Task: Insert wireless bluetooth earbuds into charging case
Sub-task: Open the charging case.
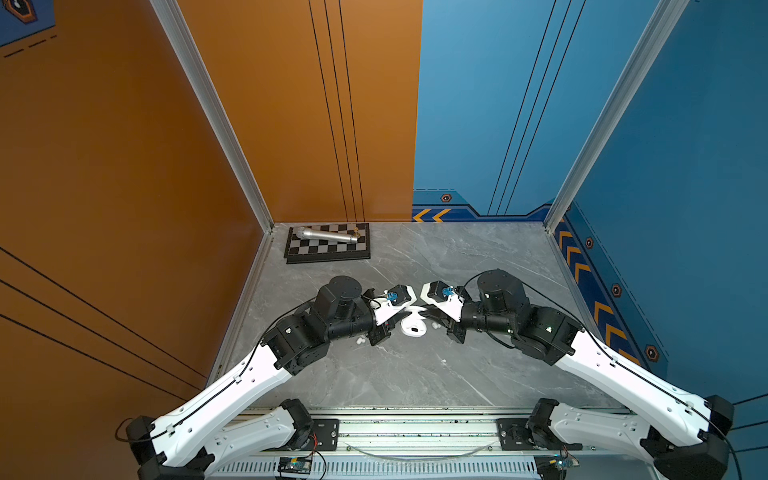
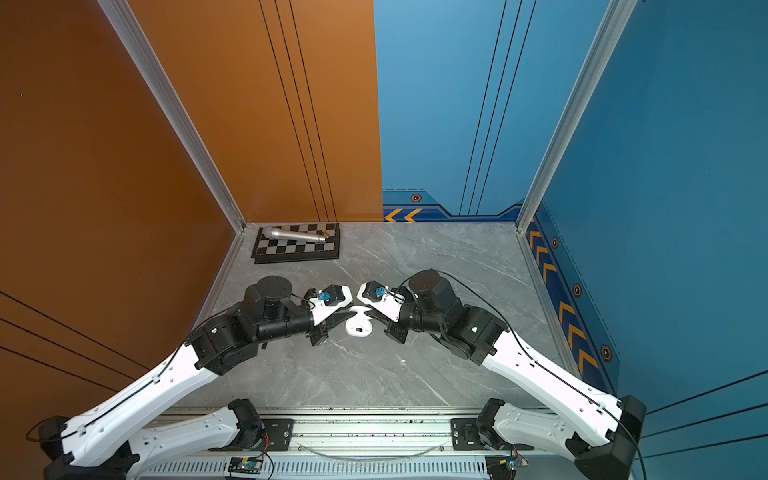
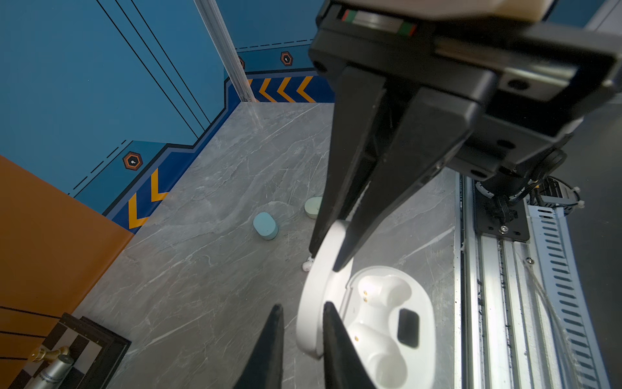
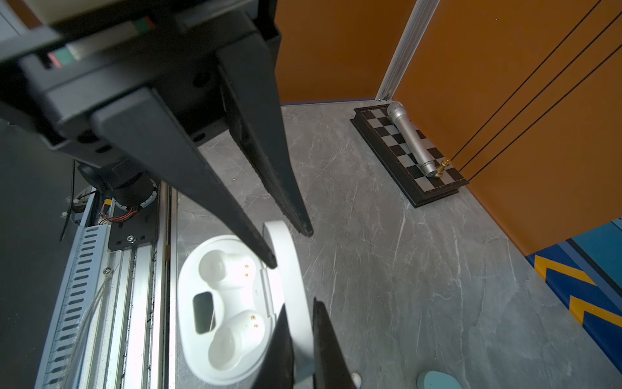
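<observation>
Scanning from the table's far left corner: chessboard (image 1: 332, 251) with a microphone (image 1: 326, 236) lying on it, not part of the job. Mid-table, the left gripper (image 3: 303, 304) straddles one end of the upright lid (image 3: 314, 296). Its fingers are nearly together, but a sliver of table shows between the outer finger and the lid, so I'd call it not clamped.

The white charging case (image 3: 387, 323) is held open in the air above the middle of the table (image 1: 415, 374), both sockets empty, gold contacts bare. The right gripper (image 4: 300, 303) is pinched tight on the lid's other end, propping it up.

Below and just right of the case a white earbud (image 3: 307, 266) lies loose on the table. Further right are a blue case (image 3: 266, 226) and a green case (image 3: 312, 207), both closed, contents hidden.

Progress: case opened, nothing seated. Left, by my reckoning: free a gripper, pick up the white bud, seat it, find its mate. Two white bits (image 1: 360, 340) by the left arm may be buds, too small to say. Blue and green buds not in sight.
</observation>
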{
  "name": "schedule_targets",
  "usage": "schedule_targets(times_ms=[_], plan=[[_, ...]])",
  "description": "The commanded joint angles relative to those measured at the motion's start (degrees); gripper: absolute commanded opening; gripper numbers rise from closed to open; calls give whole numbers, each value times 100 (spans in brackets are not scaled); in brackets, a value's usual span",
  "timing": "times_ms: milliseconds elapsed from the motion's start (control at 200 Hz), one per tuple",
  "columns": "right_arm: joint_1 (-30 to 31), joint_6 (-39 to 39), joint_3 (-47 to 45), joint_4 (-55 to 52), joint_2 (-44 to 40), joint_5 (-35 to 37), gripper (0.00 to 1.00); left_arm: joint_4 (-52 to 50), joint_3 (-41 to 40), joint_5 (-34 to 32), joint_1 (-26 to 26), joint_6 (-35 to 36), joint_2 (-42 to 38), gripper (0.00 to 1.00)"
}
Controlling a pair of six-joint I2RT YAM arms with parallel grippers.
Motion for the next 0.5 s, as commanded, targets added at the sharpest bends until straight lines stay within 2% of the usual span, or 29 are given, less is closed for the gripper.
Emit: schedule_targets(times_ms=[0,95,245,330,415,496], plan=[[73,125,-62,191,-28,-176,3,293,24,18,-50,-110,11,18],[74,161,-71,191,0,-126,3,334,-12,49,-46,-147,24,13],[74,194,-75,205,49,-9,4,521,-244,133,-52,-264,-65,11],[60,239,-74,226,92,97,7,582,-286,-85,-48,-541,-86,7],[32,306,-74,264,106,174,10,596,-360,-28,-42,-605,-150,0],[-11,415,-68,307,91,288,16,630,-454,-74,-23,-711,-214,0]])
